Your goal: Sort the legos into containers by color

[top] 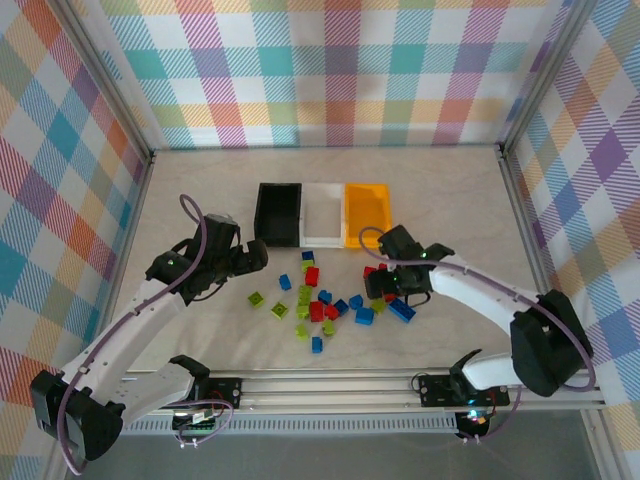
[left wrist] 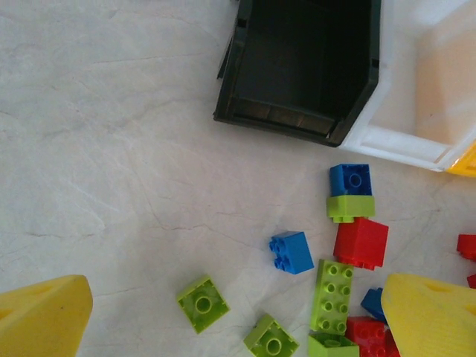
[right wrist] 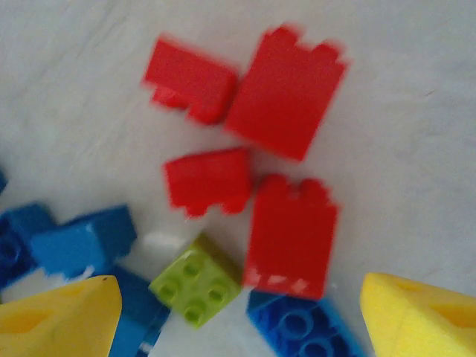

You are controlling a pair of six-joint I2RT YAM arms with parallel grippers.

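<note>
The legos [top: 320,300] lie scattered in red, blue and lime green on the table in front of the containers: a black bin [top: 279,213], a white bin [top: 322,213] and an orange-yellow bin [top: 367,213] in a row. My left gripper [left wrist: 234,320] hovers open over two lime green bricks [left wrist: 202,303], with a blue brick [left wrist: 291,251] just beyond and the black bin [left wrist: 301,67] ahead. My right gripper [right wrist: 238,320] is open above a lime green brick [right wrist: 195,286], a long blue brick [right wrist: 301,331] and several red bricks [right wrist: 291,234]; it holds nothing.
The checked enclosure walls stand on three sides. Bare table [top: 200,190] lies left of the black bin, and more [top: 450,200] right of the orange-yellow bin. The arms' mounting rail [top: 330,385] runs along the near edge.
</note>
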